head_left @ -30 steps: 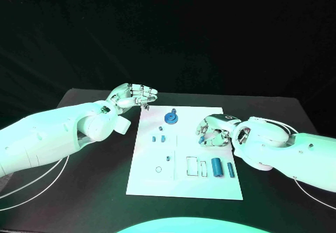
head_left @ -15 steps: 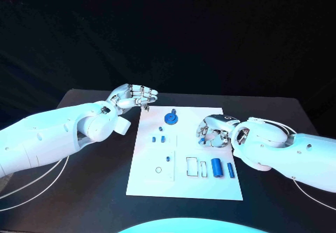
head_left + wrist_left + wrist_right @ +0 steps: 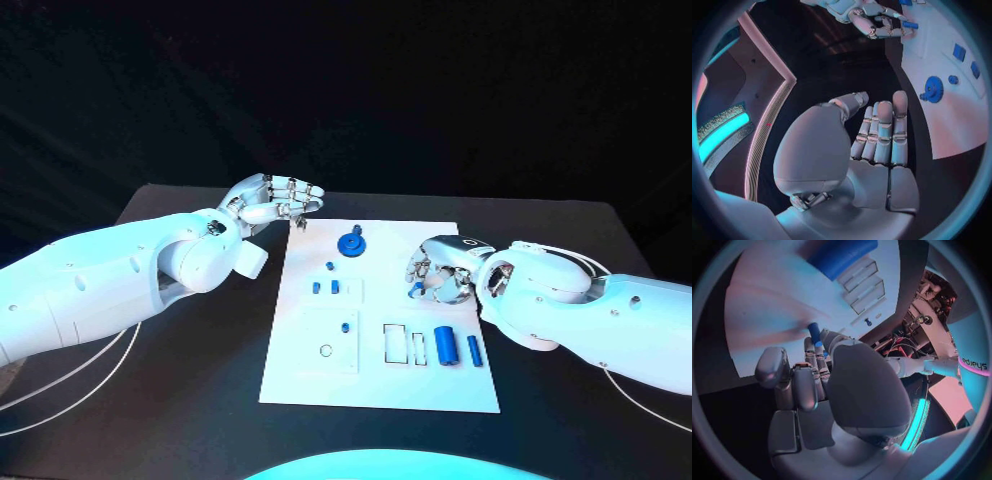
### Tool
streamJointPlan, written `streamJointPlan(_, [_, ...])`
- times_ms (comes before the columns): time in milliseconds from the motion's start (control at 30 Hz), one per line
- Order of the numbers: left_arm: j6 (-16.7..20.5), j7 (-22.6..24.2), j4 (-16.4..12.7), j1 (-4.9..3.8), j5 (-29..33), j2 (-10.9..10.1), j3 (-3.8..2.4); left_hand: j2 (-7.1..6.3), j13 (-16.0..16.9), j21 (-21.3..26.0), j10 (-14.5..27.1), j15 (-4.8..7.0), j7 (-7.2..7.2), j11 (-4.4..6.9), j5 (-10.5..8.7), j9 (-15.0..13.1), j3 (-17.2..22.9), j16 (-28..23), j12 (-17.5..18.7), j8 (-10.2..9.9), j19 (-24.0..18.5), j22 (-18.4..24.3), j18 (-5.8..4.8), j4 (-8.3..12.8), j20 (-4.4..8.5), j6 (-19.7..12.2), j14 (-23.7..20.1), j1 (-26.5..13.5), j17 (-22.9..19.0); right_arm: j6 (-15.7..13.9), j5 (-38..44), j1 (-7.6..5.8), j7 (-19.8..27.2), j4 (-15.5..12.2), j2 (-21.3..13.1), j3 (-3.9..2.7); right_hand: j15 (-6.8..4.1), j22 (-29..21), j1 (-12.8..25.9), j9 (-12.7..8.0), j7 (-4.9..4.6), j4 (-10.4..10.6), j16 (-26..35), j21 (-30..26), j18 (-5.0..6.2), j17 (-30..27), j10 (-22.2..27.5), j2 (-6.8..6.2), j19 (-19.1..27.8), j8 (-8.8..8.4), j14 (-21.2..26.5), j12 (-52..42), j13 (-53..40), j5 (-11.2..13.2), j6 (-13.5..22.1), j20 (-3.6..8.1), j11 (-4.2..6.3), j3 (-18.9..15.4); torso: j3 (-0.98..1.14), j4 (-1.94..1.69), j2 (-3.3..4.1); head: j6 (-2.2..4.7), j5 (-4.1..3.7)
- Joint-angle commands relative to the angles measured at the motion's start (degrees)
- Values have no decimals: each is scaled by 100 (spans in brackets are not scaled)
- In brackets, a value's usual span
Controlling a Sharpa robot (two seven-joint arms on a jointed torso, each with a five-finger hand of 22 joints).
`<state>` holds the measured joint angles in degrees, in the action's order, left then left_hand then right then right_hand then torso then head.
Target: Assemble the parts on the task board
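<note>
The white task board (image 3: 378, 375) lies in the middle of the table. My right hand (image 3: 441, 270) hovers over the board's right side and pinches a small blue peg (image 3: 415, 291) (image 3: 814, 333) at its fingertips, the peg pointing down at the board (image 3: 767, 315). My left hand (image 3: 274, 201) (image 3: 876, 135) hangs at the board's far left corner with its fingers curled in and nothing in them. A blue gear (image 3: 352, 243) (image 3: 933, 90) sits at the board's far end. Small blue pieces (image 3: 333, 286) stand left of centre.
A thick blue cylinder (image 3: 447, 345) (image 3: 842, 255) and a thinner one (image 3: 475, 349) lie near the board's right front, beside two rectangular slots (image 3: 405, 344). A round hole (image 3: 326, 349) is at the left front. Black table (image 3: 577, 400) surrounds the board.
</note>
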<state>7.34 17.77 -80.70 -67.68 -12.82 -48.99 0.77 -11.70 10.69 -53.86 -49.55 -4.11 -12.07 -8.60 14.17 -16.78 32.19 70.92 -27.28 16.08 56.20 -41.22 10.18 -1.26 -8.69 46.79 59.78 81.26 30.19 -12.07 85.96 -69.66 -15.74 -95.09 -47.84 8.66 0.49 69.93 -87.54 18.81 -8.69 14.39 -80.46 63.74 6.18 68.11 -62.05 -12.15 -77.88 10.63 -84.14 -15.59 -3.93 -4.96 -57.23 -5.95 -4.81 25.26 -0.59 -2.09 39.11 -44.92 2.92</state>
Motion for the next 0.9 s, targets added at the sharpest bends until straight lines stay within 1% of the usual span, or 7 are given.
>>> streamJointPlan(33, [-86,16,-9,-4,-19,6,-4,20,-4,6,37,13,-67,-14,29,-1,-14,-14,-40,20,6,-1,43,-5,-30,-33,-36,-25,-5,61,101,11,-30,1,5,7,-5,5,27,7,-2,-8,-34,-13,-45,6,24,-68,-1,18,-161,39,9,11,-29,-19,-35,70,-2,-2,-1,3,-6])
streamJointPlan(367, [-81,11,-13,-4,-19,0,-3,21,-4,7,43,12,-69,-16,28,-1,-16,-10,-43,23,4,-1,43,-9,-32,-39,-34,-31,1,69,103,13,-30,-10,7,11,1,17,129,9,-7,-7,-37,-10,-46,5,15,-116,-4,13,-161,58,5,26,-22,-27,-41,125,-5,-4,1,5,-13])
streamJointPlan(467, [-80,10,-14,-4,-19,-3,-3,23,-3,8,47,11,-70,-17,29,0,-18,-8,-46,25,3,0,43,-13,-33,-44,-36,-37,-1,108,103,14,-55,-7,6,12,3,21,178,8,-6,-12,-35,-13,-45,-3,17,-152,-4,2,-159,71,4,36,-3,-29,-42,145,-4,-6,1,8,-15])
streamJointPlan(700, [-78,11,-15,-4,-19,-10,-3,24,-3,13,60,7,-72,-20,28,1,-24,-5,-55,32,-1,3,42,-25,-38,-58,-42,-56,-9,162,104,16,-100,-7,7,12,2,-37,331,-22,24,-54,9,-119,-25,-91,117,-266,32,-105,-131,169,9,32,202,-35,-40,205,-3,0,0,7,-14])
streamJointPlan(900, [-82,12,-14,-4,-19,-11,-2,24,-3,14,65,5,-73,-21,28,2,-26,-4,-58,34,-3,4,42,-28,-39,-62,-43,-62,-8,150,104,18,-95,-9,7,13,1,-30,348,-22,28,-58,13,-113,-26,-98,124,-271,27,-111,-129,176,9,19,216,-34,-39,208,-3,4,1,6,-13])
